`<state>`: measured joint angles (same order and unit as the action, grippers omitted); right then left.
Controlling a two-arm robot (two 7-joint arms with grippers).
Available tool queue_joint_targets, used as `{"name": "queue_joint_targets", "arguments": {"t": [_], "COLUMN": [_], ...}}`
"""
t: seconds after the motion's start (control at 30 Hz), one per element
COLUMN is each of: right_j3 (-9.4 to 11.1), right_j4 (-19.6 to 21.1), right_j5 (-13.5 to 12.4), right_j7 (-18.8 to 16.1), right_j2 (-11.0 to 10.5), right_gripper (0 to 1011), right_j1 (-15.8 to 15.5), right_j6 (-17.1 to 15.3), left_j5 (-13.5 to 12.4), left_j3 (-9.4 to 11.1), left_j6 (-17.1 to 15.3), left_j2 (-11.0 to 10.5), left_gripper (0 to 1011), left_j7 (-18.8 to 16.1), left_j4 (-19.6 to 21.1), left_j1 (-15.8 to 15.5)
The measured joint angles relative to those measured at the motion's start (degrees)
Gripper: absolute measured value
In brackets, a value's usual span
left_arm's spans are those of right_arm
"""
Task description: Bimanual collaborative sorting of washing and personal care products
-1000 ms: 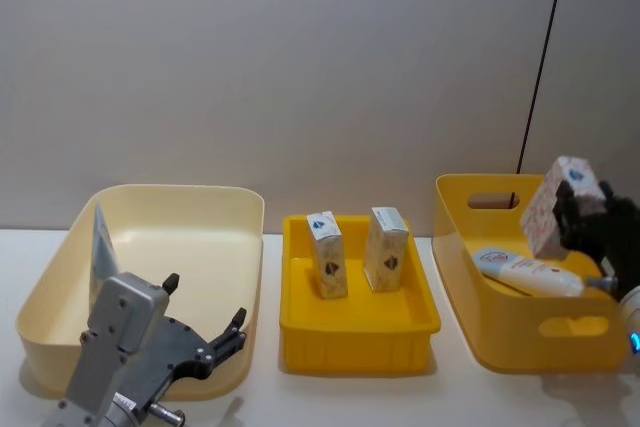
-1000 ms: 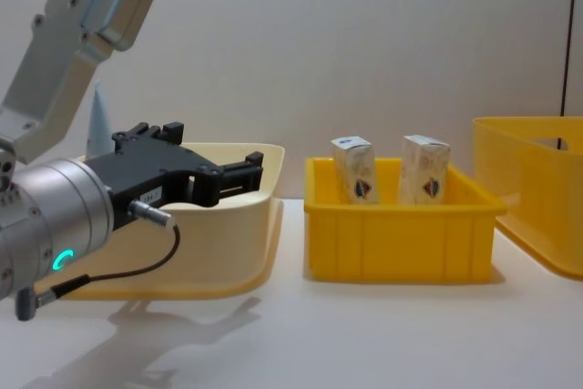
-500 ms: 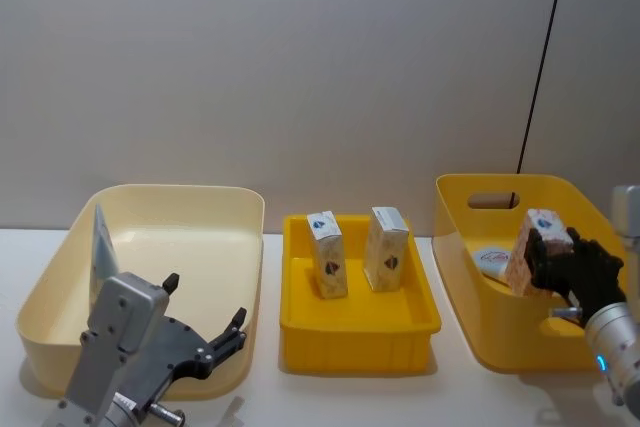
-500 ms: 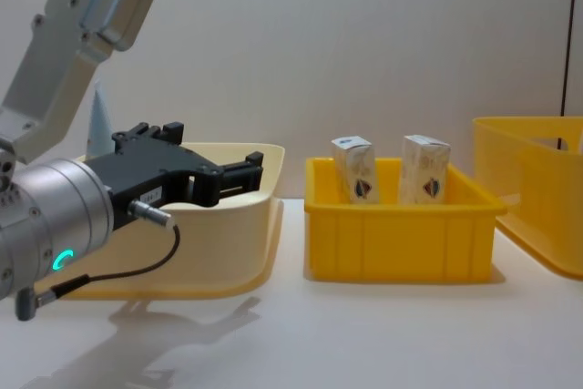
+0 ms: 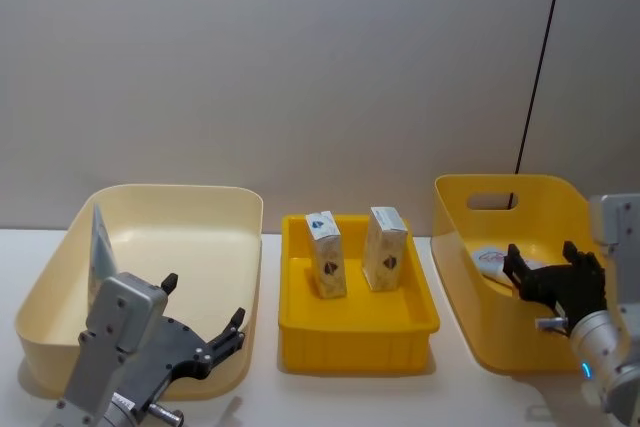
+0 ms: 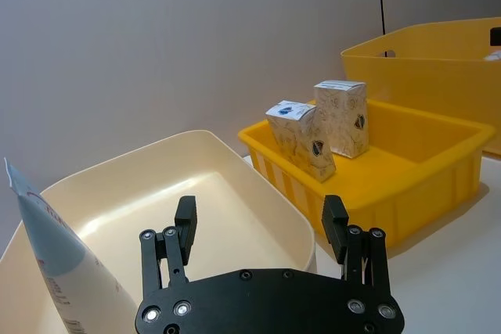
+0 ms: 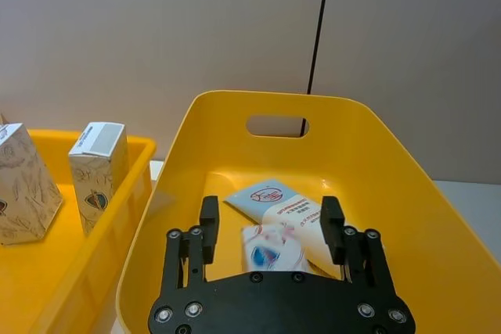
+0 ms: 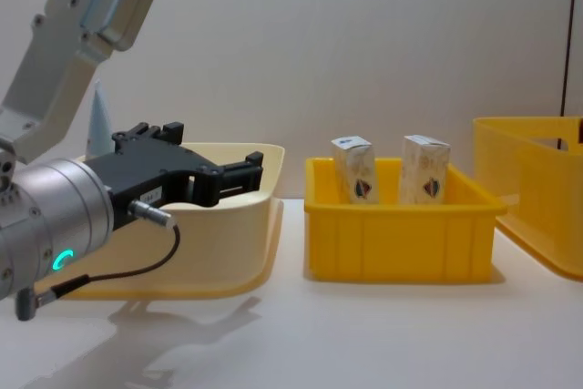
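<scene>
Hovering our right gripper (image 7: 266,228) with jaws released over the deep yellow bin (image 5: 470,292), we see a carton (image 7: 270,249) and tube (image 7: 293,209) inside; our left gripper (image 6: 262,232), jaws spread, sits by the cream bin (image 5: 240,277).

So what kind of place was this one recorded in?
Probably a lab or test bench, not a home: a plain white table against a bare grey wall, with three plastic bins set in a row, the small yellow tray holding two cartons.
</scene>
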<state>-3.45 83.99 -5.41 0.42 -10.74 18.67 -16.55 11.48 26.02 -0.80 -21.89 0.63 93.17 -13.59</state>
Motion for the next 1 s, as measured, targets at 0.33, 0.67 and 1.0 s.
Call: {"name": "queue_joint_targets", "arguments": {"t": [0.33, 0.67, 1.0], "right_j3": [-0.22, 0.35, 1.55], "right_j4": [-0.45, 0.25, 2.12], "right_j5": [0.44, 0.38, -0.82], "right_j7": [0.25, -0.26, -1.96], "right_j2": [0.17, 0.43, 0.79], "right_gripper": [1001, 1001, 1001], "right_j1": [0.18, -0.31, -1.41], "right_j6": [-0.23, 2.69, 8.81], "left_j5": [0.0, 0.0, 0.0], "left_j3": [0.0, 0.0, 0.0], "left_j6": [0.0, 0.0, 0.0], "left_j2": [0.0, 0.0, 0.0], "left_gripper": [1000, 1000, 1000], "left_j7": [0.0, 0.0, 0.0], "left_j4": [0.0, 0.0, 0.0], "left_j1": [0.0, 0.0, 0.0]}}
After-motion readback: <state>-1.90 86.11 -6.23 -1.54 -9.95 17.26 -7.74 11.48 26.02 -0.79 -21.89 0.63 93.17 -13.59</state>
